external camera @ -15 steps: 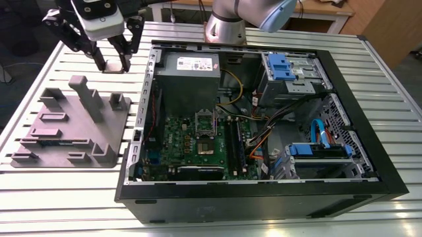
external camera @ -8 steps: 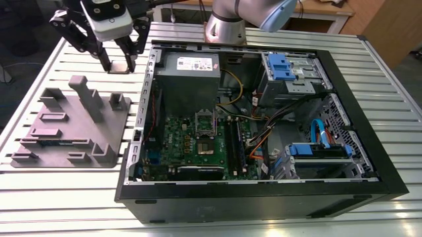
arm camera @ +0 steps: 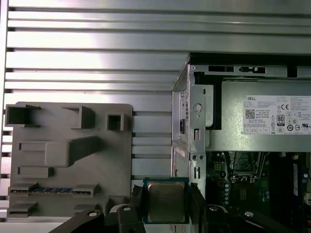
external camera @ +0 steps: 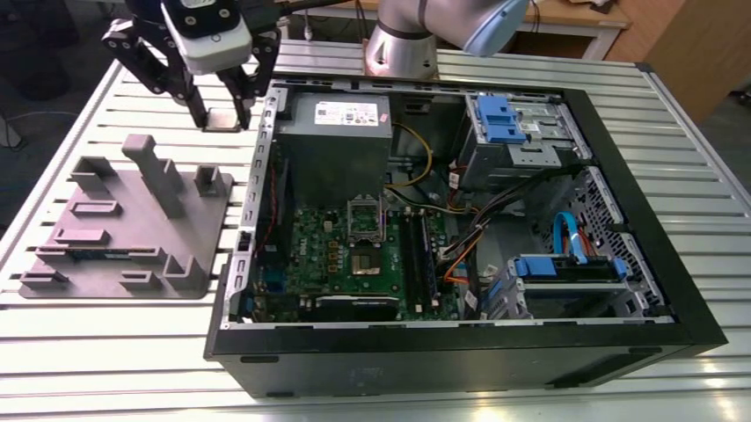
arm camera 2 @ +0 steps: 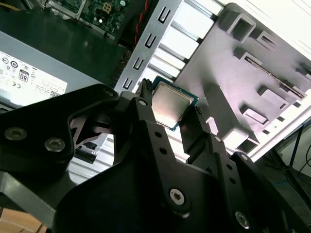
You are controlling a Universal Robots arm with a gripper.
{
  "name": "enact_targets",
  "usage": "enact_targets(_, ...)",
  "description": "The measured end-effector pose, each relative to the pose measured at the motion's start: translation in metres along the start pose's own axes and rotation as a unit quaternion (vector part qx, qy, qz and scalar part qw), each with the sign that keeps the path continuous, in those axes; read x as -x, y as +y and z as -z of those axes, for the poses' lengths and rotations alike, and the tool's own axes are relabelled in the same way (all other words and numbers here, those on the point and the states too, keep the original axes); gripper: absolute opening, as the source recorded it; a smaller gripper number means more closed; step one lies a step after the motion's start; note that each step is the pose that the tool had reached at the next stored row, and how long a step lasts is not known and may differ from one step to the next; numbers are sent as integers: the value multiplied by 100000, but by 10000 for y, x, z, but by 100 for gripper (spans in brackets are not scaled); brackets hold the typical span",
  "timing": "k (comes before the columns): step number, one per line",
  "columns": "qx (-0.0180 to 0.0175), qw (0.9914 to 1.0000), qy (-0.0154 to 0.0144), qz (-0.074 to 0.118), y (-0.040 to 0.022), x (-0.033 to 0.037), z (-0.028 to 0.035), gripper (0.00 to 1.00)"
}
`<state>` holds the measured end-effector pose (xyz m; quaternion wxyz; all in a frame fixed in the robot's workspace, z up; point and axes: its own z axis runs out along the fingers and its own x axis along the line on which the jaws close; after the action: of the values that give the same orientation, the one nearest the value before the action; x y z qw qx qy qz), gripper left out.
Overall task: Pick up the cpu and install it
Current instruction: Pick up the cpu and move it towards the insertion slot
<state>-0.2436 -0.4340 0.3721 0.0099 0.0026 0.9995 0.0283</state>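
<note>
Black two-finger gripper [external camera: 223, 116] is clamped on the cpu [external camera: 222, 121], a small thin square chip with a silvery-beige metal top and a green edge, gripped at two opposite sides. No long axis is presented, the chip being square. In both wrist views its metal top is turned toward the wrist. The chip is held clear of the silver slatted table [external camera: 70, 369], between the grey plastic tray [external camera: 129, 220] and the open black computer case [external camera: 657, 264], near the wall by the silver power supply [external camera: 340, 132].

Black jaws with hex screws [arm camera 2: 177, 195]; white wrist block [external camera: 209, 31]; seemingly silver-blue arm [external camera: 405, 40].
</note>
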Motion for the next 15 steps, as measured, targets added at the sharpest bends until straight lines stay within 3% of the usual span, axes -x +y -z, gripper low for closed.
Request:
enact_targets(8, -1, 100000, -4, 0, 0, 71, -3, 47)
enact_targets(15, -1, 100000, -1, -2, 0, 74, -4, 47)
